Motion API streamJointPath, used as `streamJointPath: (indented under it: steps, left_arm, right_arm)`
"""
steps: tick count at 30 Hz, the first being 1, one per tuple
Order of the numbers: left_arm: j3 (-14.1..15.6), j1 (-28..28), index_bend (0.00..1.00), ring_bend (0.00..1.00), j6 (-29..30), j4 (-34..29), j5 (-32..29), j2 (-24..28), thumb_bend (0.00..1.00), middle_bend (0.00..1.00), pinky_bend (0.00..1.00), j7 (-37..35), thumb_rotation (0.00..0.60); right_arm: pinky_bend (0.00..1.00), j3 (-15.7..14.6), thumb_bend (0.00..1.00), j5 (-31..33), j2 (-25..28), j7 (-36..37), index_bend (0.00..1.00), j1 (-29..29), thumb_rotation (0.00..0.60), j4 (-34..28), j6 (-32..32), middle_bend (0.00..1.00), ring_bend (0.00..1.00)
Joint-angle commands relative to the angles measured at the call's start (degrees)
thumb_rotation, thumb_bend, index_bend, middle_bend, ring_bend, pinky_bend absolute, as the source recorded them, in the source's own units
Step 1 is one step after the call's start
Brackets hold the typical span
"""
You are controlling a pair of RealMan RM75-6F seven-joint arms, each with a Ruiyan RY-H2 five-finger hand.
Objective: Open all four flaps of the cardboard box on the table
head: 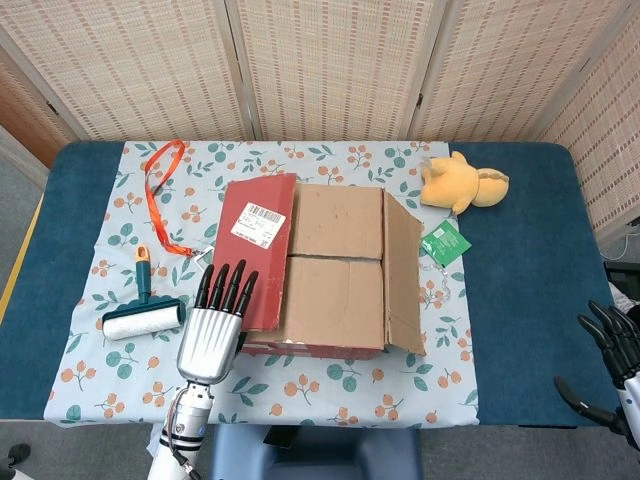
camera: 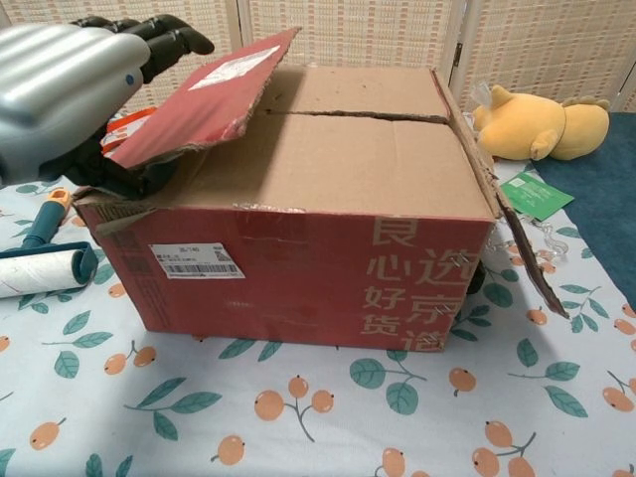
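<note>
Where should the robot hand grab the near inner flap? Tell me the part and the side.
Grip the near inner flap along its free edge at the middle seam, coming from above. It lies flat and hinges on the box's front wall, so only that seam edge offers a lip; the raised red flap crowds its left end.
</note>
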Motion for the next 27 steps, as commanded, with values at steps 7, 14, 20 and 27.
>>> streamJointPath:
  steps: [7,14,20,27]
  left_arm:
    - [-0.25,0.46,0.00,0.00,3.15,5.70,11.15,-1.63,0.47,0.00,0.00,3.99,0.600]
    - [-0.62,1.50,0.00,0.00,3.62,5.51,17.72,-1.13,0.47,0.00,0.00,9.22,0.600]
    - [-1.36,4.21,0.00,0.00,4.36,2.62,17.60,-0.29,0.47,0.00,0.00,11.52,0.600]
    - [-4.36,9.59,0.00,0.00,7.97,-0.76,12.24,4.32,0.47,0.00,0.00,11.62,0.600]
  right_arm:
    - [0.00,-0.01,0.37,0.42,0.09,-1.49,0.00,-0.27,0.600,-0.61,-0.82,0.00,0.00]
    - [0.00,-0.31,0.37,0.35,0.49,-2.49,0.00,-0.34,0.600,-1.53,-1.83,0.00,0.00]
    - [0.00,-0.33,0.37,0.24,0.46,-3.17,0.00,-0.43,0.600,-1.75,-2.14,0.00,0.00]
    - [0.00,0.23,0.37,0.39,0.57,-3.10,0.00,-0.96,0.600,-1.90,-0.74,0.00,0.00]
